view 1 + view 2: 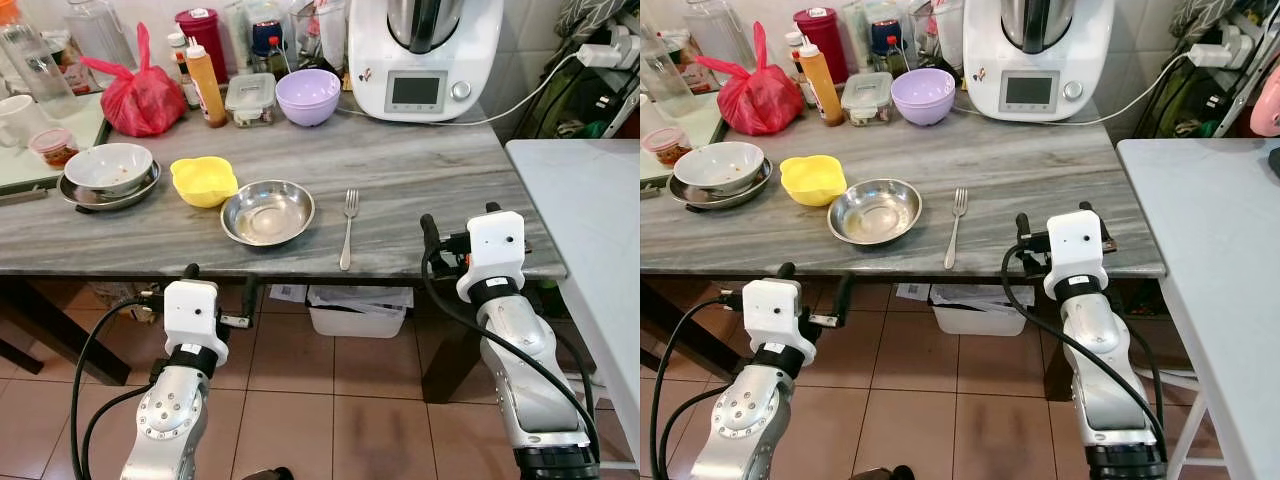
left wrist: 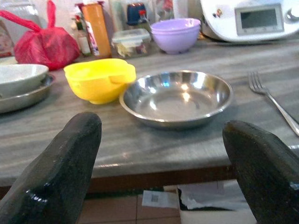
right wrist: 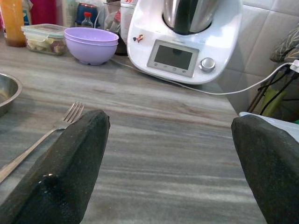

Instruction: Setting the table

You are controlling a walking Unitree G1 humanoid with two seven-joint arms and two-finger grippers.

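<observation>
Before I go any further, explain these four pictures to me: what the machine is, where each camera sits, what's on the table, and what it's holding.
This is a humanoid robot with two silver arms. Two pictures come from its head, looking down; the other two come from cameras on its wrists, looking out between the black fingers. The left gripper is at the table edge, and so is the right gripper. Both are open and hold nothing. On the table lie a steel dish, a fork to its right, a yellow bowl, a purple bowl and a white kitchen machine.

On the worktop [image 1: 420,170], a fork [image 1: 347,228] lies at 3 o'clock of the steel dish [image 1: 267,212]; a bowl [image 1: 203,180] touches the dish at 10 o'clock.
</observation>
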